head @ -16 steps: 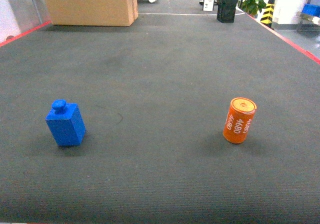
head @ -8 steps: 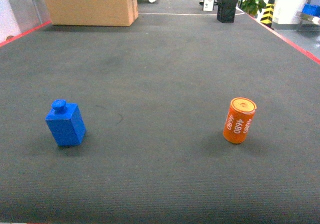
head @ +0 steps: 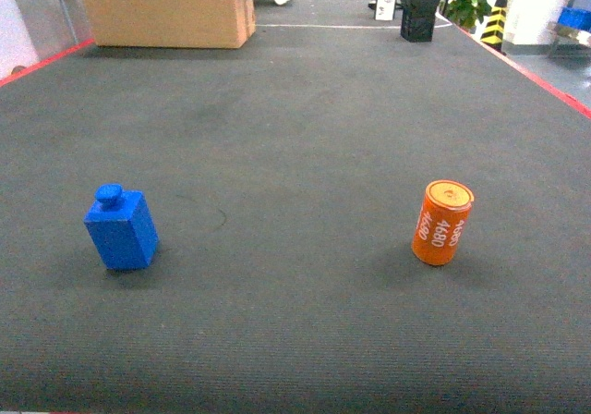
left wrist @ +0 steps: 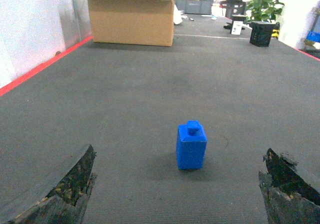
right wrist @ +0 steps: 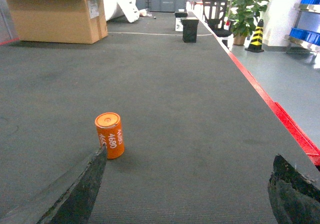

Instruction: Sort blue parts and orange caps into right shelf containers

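Note:
A blue part (head: 121,228), a small block with a round knob on top, stands upright on the dark mat at the left. An orange cap (head: 442,222), a short cylinder with white "4680" lettering, stands at the right. Neither gripper shows in the head view. In the left wrist view my left gripper (left wrist: 178,151) is open wide, with the blue part (left wrist: 191,146) ahead of it and centred between the fingers. My right gripper (right wrist: 189,152) is open too, and the orange cap (right wrist: 110,135) stands just beyond its left fingertip (right wrist: 95,169). Blue shelf containers (right wrist: 304,33) sit far off to the right.
A large cardboard box (head: 164,7) stands at the mat's far left end and a small black bin (head: 417,16) at the far right end. Red tape (right wrist: 280,114) marks the mat's right edge, with bare floor, a plant and a striped cone (right wrist: 256,34) beyond.

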